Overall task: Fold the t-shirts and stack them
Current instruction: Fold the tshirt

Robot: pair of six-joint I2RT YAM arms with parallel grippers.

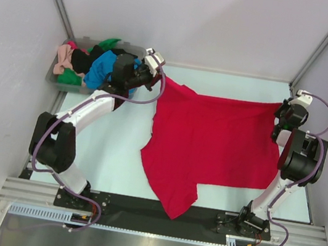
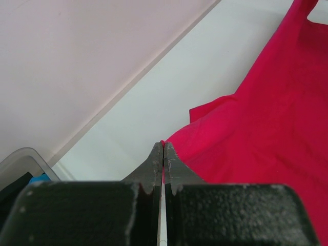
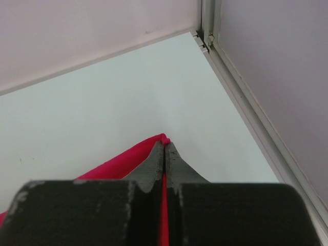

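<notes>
A large red t-shirt lies spread over the middle of the table, its far edge stretched between both arms. My left gripper is shut on the shirt's far left corner, and red cloth shows between the closed fingertips. At the far right my right gripper is shut on the other corner, where a sliver of red cloth is pinched between its fingers. More t-shirts in blue, green, black and peach-pink are piled in the bin at the far left.
The clear grey plastic bin stands at the table's far left corner, close to my left wrist. Metal frame posts and the back wall bound the table. A corner rail runs near my right gripper.
</notes>
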